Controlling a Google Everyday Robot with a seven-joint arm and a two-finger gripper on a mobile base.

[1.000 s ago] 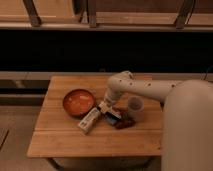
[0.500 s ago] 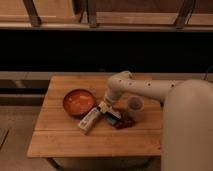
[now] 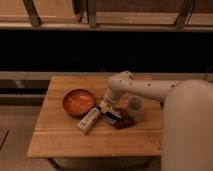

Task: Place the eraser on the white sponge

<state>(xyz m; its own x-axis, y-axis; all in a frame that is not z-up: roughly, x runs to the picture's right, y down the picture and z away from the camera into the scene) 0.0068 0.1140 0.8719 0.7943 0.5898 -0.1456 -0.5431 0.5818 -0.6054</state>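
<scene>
A dim room held a wooden counter [image 3: 60,142] with an orange bowl [image 3: 78,102] toward its left edge. The white sponge [image 3: 88,120] lay angled near the middle — just right of the bowl. The tool [image 3: 106,107] hung low beside the sponge's upper end, over a blue flat item [image 3: 112,118]; its grip could not be told, nor could the eraser be picked out.

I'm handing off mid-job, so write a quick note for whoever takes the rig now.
Hand: low over the table, right of the orange bowl, at the upper end of the white sponge.
Eraser: can't be made out; possibly at the hand.
Sponge: lies diagonally below the bowl, top bare.
Blue flat item lies right of the sponge.
Done: nothing confirmed.
Left: set the eraser on the sponge.
</scene>
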